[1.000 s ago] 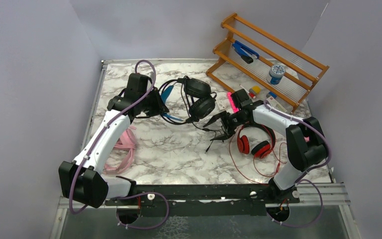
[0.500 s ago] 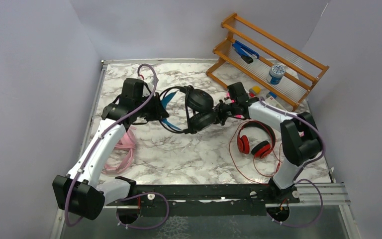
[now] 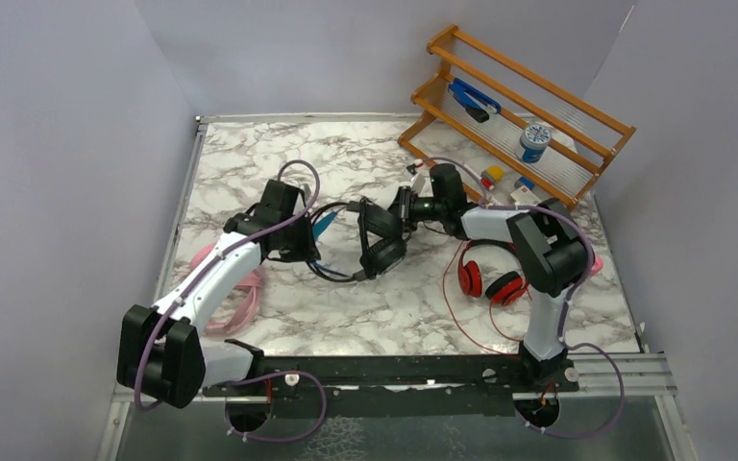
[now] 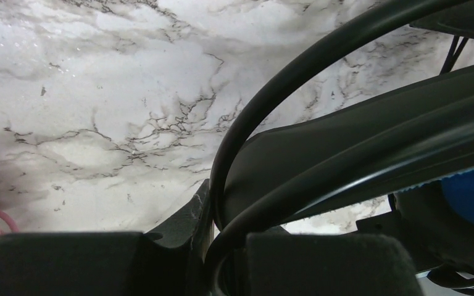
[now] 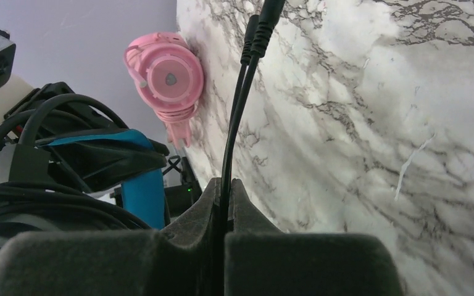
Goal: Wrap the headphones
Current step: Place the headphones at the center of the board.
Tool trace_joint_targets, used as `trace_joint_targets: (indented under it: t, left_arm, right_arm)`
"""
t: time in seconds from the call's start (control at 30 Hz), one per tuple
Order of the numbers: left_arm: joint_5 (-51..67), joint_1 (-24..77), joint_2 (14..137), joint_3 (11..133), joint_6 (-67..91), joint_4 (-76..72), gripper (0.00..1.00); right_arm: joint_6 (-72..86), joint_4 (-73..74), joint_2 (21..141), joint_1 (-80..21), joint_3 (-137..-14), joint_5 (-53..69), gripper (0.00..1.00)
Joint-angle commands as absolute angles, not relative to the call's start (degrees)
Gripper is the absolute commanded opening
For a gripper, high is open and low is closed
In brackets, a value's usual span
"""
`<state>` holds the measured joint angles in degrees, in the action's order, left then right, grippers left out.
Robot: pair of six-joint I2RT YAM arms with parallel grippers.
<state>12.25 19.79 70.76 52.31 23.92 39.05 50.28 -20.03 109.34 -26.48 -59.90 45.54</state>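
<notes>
While my left claw [image 4: 220,243] clamped the band [image 4: 358,142] of the black headphones [image 3: 381,240], midway between the side edges of the table [image 3: 346,307], my right claw [image 5: 224,194], just beside them, pinched the cable [image 5: 234,123], plug [image 5: 260,34] pointing ahead.

The middle headset [image 3: 381,240] lies at the centre of the counter [image 3: 365,307], the left headset [image 3: 240,298] near its left edge, the right headset [image 3: 490,279] before the rack [image 3: 519,115] at the back right.

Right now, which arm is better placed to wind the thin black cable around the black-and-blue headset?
Likely right: its tool pinches the thin black cable by its plug; left tool holds the black-and-blue headset.
</notes>
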Motion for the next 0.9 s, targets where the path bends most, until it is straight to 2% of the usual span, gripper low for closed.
trace_joint_targets:
  t: [0.0,0.4,0.63,0.87]
  left_arm:
    - [12.96,23.17,72.48,49.37,24.08,40.49,0.00]
    - [5.82,25.22,82.05,46.07,28.81,40.12,0.00]
    - [6.46,26.05,85.25,45.77,29.76,41.06,0.00]
    - [5.36,26.62,87.76,45.99,29.85,41.55,0.00]
  right_arm:
    - [49.00,-37.93,114.51,-26.70,-58.41,46.13,0.01]
    - [43.50,-35.64,119.75,-27.60,-58.80,43.83,0.04]
    - [38.85,-30.72,121.05,-27.69,-59.47,43.28,0.16]
    - [34.55,-19.95,122.69,-27.69,-63.94,41.65,0.22]
